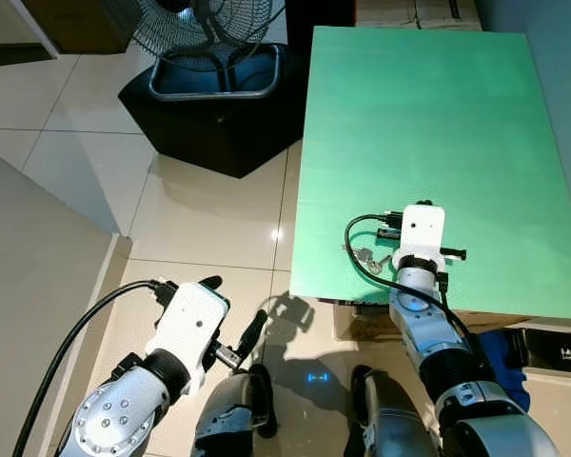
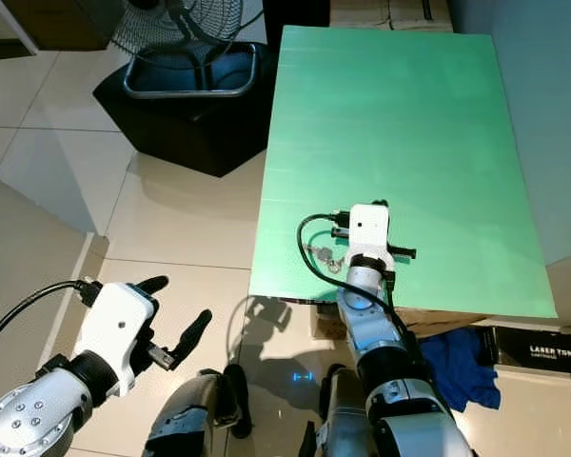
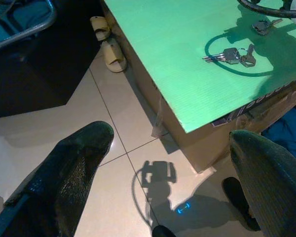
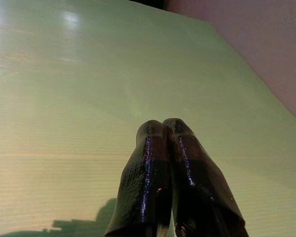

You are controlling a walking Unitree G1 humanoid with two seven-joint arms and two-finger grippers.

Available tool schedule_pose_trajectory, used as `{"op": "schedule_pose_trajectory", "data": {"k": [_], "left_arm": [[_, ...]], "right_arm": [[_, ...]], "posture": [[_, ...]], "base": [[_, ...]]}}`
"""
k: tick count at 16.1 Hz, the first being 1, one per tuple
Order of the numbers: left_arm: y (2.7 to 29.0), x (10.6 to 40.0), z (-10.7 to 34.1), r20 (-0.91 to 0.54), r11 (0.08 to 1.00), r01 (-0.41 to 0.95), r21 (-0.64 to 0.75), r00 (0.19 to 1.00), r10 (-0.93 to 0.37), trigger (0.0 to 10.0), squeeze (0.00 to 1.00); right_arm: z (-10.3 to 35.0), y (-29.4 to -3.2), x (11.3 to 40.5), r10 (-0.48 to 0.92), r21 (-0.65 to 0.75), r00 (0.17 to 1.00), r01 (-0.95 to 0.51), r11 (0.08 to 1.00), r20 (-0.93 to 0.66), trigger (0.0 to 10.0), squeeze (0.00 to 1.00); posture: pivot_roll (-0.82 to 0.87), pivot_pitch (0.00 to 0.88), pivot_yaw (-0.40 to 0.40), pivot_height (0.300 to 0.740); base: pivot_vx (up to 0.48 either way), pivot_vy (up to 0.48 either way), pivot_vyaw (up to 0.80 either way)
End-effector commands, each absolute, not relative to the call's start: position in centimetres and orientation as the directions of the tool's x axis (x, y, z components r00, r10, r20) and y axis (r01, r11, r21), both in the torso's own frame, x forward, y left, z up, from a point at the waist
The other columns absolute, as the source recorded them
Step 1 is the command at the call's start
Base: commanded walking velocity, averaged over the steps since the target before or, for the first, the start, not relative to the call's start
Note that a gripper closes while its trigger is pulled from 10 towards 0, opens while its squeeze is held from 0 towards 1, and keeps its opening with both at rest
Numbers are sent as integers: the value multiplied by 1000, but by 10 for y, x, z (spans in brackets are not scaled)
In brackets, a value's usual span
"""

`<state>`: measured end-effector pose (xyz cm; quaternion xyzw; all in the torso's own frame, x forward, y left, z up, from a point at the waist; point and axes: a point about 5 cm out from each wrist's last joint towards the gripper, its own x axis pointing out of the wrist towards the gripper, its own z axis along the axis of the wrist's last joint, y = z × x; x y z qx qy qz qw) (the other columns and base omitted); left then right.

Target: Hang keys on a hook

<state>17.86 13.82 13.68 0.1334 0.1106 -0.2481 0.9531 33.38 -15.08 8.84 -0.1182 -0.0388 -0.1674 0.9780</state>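
Observation:
A bunch of silver keys lies on the green board near its front edge, and shows as keys in the left wrist view. A separate key rests a little farther in. My right gripper is shut with nothing between its fingers, low over the board just right of the keys; its white wrist box hides the fingers from above. To the left of the board, my left gripper hangs open over the floor tiles.
The green board lies on a cardboard box. A fan on a black base stands at the far left. A pair of slippers lies by the box, a blue cloth on the floor at right, and a beige wall at left.

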Motion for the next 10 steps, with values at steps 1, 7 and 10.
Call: {"op": "schedule_pose_trajectory", "data": {"k": [1,7,10], "left_arm": [[139,176,131,-304,840,509,186,843,-444,10000,0],[139,176,131,-304,840,509,186,843,-444,10000,0],[136,211,113,-280,895,422,147,885,-371,10000,0]], "right_arm": [[83,-149,329,-322,-223,941,337,915,103,0,0],[83,-149,329,-322,-223,941,337,915,103,0,0],[58,-152,330,-301,-190,945,274,943,-126,10000,0]], "posture": [[36,334,102,713],[36,334,102,713],[-49,202,62,713]], "base": [[0,0,0],[0,0,0],[0,0,0]]}}
